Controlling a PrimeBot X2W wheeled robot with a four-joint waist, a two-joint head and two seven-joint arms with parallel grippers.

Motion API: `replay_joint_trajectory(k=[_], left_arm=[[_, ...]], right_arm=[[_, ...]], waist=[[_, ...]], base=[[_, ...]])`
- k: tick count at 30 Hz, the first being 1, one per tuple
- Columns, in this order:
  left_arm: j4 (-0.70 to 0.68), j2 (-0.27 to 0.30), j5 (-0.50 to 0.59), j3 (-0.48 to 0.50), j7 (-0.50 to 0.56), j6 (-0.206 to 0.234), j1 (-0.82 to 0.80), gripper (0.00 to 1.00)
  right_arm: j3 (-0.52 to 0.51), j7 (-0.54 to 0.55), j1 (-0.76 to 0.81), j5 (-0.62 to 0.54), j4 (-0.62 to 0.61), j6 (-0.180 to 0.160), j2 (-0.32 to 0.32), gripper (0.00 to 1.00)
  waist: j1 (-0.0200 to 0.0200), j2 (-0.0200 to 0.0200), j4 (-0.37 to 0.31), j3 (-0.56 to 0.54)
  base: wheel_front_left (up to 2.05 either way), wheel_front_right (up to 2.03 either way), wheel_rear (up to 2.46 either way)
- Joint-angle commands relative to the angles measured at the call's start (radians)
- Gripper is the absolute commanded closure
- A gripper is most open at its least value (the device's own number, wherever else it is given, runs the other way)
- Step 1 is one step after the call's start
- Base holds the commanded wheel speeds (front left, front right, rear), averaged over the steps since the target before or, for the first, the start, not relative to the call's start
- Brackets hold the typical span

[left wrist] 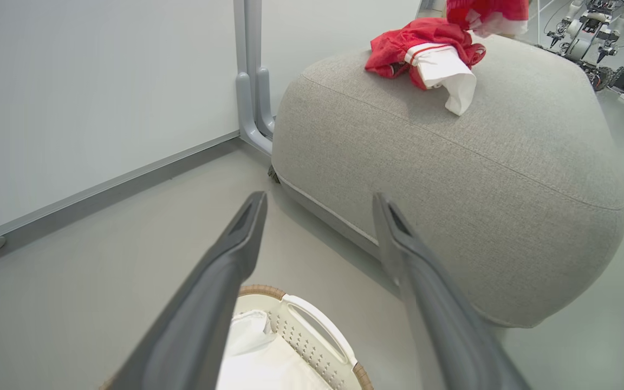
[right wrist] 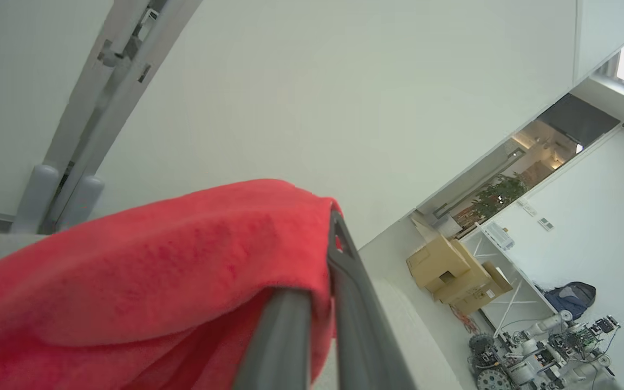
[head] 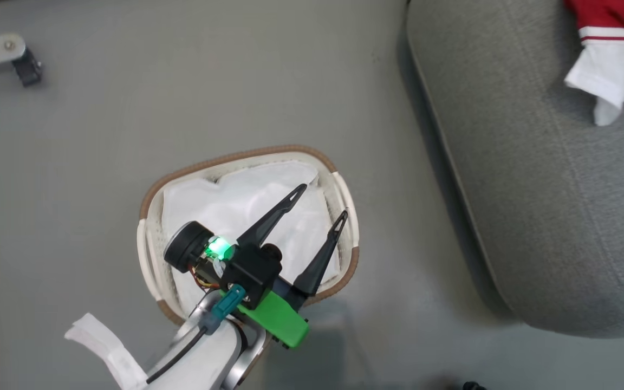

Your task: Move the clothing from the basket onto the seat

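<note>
The basket (head: pixel 149 200) stands on the floor, and inside it I see just the white liner cloth (head: pixel 236 200). My left gripper (head: pixel 322 203) hovers over the basket's right side, open with nothing between its fingers. In the left wrist view the left gripper (left wrist: pixel 320 211) points toward the grey seat (left wrist: pixel 453 179), with the basket (left wrist: pixel 312 330) below it. Red and white clothing (left wrist: pixel 426 49) lies bunched on top of the seat (head: pixel 534 189), and the clothing (head: pixel 615 49) also reaches the head view's top right corner. My right gripper (right wrist: pixel 325 254) is shut on a red piece of clothing (right wrist: pixel 155 271), which drapes over its fingers.
A grey metal post (left wrist: pixel 252 81) and a white wall panel stand behind the seat. A caster foot (head: pixel 19 59) sits on the floor at far left. Cardboard boxes (right wrist: pixel 453 271) and other robots (left wrist: pixel 588 38) are farther off.
</note>
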Motion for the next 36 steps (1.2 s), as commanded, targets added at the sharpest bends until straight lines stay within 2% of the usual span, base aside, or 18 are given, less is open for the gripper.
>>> replay_joint_trajectory(k=[1,7,11,12,13,14,20,25,36], left_arm=[[-0.014,0.011,0.006,0.003,0.001,0.008,-0.017,0.00],[-0.049,0.028,0.022,0.002,0.018,0.022,-0.029,0.00],[-0.057,0.041,0.020,0.007,0.026,0.028,-0.029,0.00],[-0.056,0.045,0.017,0.010,0.027,0.030,-0.028,0.00],[-0.054,0.047,0.014,0.012,0.028,0.031,-0.025,0.00],[-0.052,0.048,0.011,0.012,0.028,0.031,-0.021,0.00],[-0.043,0.051,-0.004,0.015,0.022,0.037,-0.004,0.00],[-0.032,0.045,-0.026,0.023,0.007,0.035,0.009,0.00],[0.049,0.027,-0.081,0.059,-0.034,0.038,0.035,0.00]], right_arm=[[-0.013,0.000,0.024,0.003,0.030,-0.001,0.014,1.00],[-0.061,-0.031,0.100,0.007,0.186,-0.001,0.085,1.00],[-0.037,-0.056,0.115,-0.023,0.266,-0.002,0.107,1.00],[-0.037,-0.062,0.110,-0.023,0.288,-0.001,0.115,0.80],[-0.034,-0.066,0.106,-0.022,0.306,-0.001,0.124,0.69],[-0.030,-0.080,0.100,-0.019,0.321,-0.001,0.130,0.00],[-0.011,-0.160,0.123,0.004,0.376,-0.002,0.171,0.00],[0.012,-0.194,0.197,0.009,0.371,-0.001,0.203,0.00],[0.089,-0.204,0.310,0.064,0.289,-0.001,0.260,0.00]], waist=[[-0.0001,-0.0001,0.074,0.098],[-0.0001,-0.0001,0.069,0.141],[-0.0001,-0.0001,0.054,0.149],[-0.0001,-0.0001,0.048,0.149],[-0.0001,-0.0001,0.043,0.147],[-0.0001,-0.0001,0.037,0.144],[-0.0001,-0.0001,-0.001,0.109],[-0.0001,-0.0001,-0.031,0.063],[-0.0001,-0.0001,-0.055,-0.099]], base=[[0.00,0.00,0.00],[0.00,0.00,0.00],[0.00,0.00,0.00],[0.00,0.00,0.00],[0.00,0.00,0.00],[0.00,0.00,0.00],[0.00,0.00,0.00],[0.00,0.00,0.00],[0.00,0.00,0.00]])
